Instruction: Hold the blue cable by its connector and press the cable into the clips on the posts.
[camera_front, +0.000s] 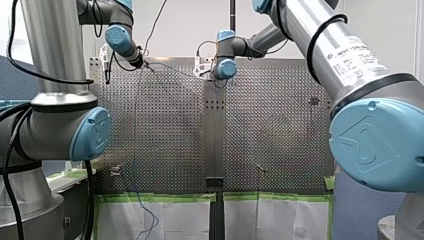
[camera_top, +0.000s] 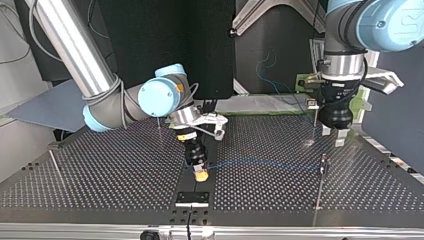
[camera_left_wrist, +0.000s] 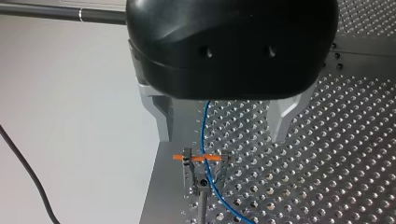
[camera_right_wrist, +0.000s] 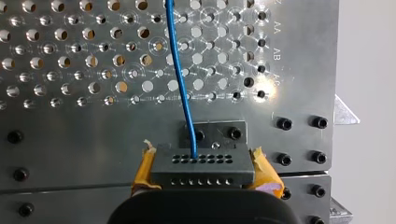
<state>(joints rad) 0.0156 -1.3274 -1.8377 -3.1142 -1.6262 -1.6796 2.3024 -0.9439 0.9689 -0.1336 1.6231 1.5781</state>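
The blue cable (camera_left_wrist: 203, 126) passes between the 2 prongs of an orange-tabbed clip (camera_left_wrist: 201, 161) atop a thin post (camera_left_wrist: 202, 205). From the clip it runs in a gentle curve, above the perforated table (camera_top: 100, 170), to its grey connector (camera_right_wrist: 201, 165), well apart from the clip. My right hand (camera_top: 200, 172) clamps the connector between its yellow pads (camera_right_wrist: 147, 165). My left hand (camera_left_wrist: 222, 123) hangs over the clip, its 2 metal fingers (camera_left_wrist: 161, 121) spread wide, the cable running between them without touching either.
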